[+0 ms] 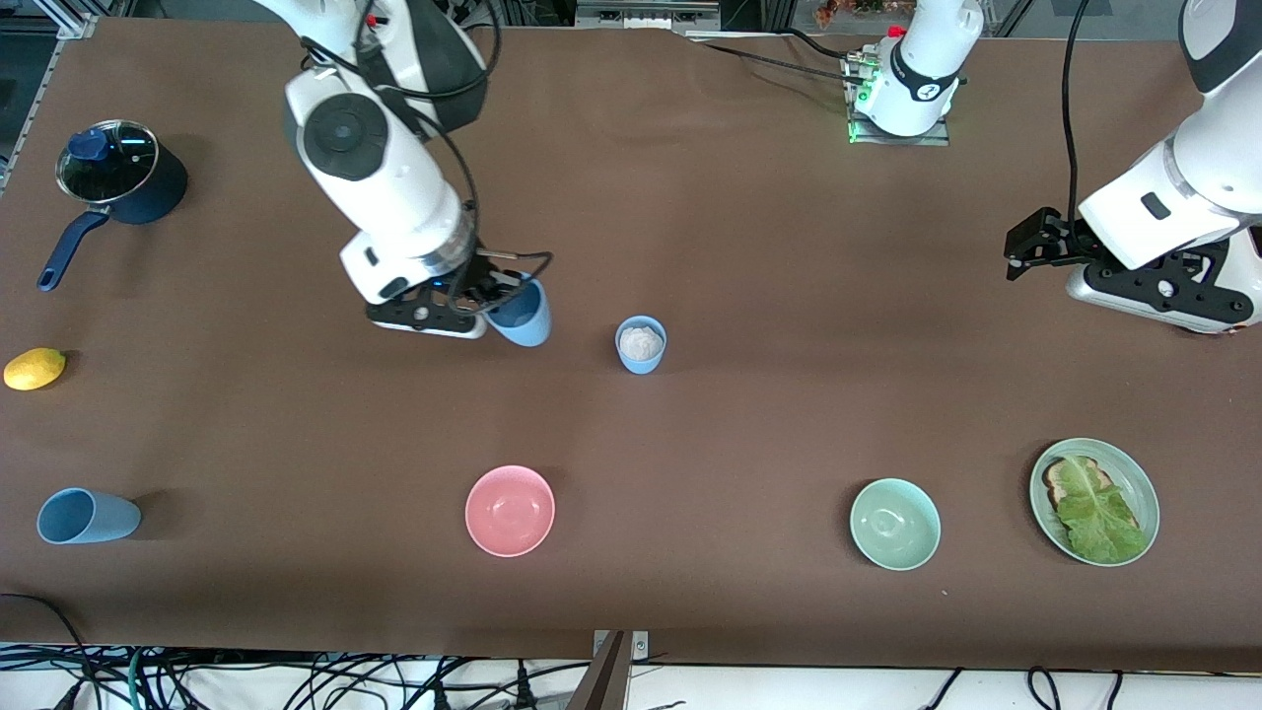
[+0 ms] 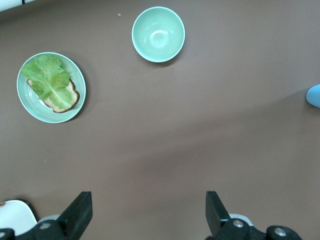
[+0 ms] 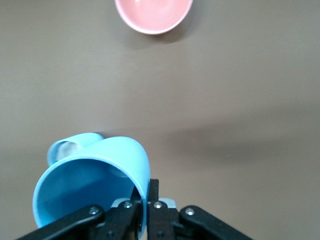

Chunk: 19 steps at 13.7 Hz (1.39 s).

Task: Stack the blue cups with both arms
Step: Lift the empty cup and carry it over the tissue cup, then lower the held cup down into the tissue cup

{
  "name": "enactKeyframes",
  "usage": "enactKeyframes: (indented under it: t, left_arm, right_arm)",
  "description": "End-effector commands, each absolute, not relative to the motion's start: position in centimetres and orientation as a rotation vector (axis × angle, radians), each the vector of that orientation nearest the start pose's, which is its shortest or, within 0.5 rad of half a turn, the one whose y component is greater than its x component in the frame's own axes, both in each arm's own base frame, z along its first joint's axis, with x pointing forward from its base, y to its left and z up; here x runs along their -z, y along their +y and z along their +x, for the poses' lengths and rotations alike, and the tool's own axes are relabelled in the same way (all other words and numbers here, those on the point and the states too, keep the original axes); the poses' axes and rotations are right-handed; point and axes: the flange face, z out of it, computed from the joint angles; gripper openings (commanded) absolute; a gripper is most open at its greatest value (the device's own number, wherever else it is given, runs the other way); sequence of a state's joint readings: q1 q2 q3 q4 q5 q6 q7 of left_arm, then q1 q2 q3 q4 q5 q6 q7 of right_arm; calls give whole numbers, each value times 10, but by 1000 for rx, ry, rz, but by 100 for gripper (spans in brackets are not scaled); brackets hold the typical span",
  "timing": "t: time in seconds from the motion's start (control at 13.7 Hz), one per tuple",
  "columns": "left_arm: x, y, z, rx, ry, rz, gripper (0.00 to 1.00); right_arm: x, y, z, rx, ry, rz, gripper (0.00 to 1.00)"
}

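Front view: right gripper [image 1: 490, 296] pinching tilted sky-blue cup [image 1: 521, 314] by its rim, lifted beside upright blue cup [image 1: 641, 345]; slate-blue cup [image 1: 87, 517] lying near table edge; left gripper [image 1: 1025, 247] waiting, spread.

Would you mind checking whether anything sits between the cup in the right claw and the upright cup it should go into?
Nothing visible: the held cup in the right claw hangs beside the upright cup.

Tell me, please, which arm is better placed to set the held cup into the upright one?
The right: its gripper is shut on the light blue cup beside the upright cup. The left gripper hangs open at its own end.
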<state>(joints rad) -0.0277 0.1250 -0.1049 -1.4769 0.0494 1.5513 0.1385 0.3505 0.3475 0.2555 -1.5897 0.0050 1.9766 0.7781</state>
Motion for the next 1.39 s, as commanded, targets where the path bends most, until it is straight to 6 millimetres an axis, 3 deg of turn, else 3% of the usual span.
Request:
enactKeyframes:
  t: [0.0,0.15,0.44,1.32]
  left_arm:
    - [-595,-68,573,-94,408,-3088,100]
    - [-595,-70,573,-99,412,-3087,100]
    - [-595,-71,575,-97,417,-3089,100]
    - [-597,-72,576,-85,422,-3088,100]
  right_arm:
    - [-435,412,563,-55,352,-2986,0]
    - [-420,445,554,-64,300,-2983,0]
    - [-387,476,541,-64,231,-2998,0]
    - [-355,488,541,28,155,-3045,0]
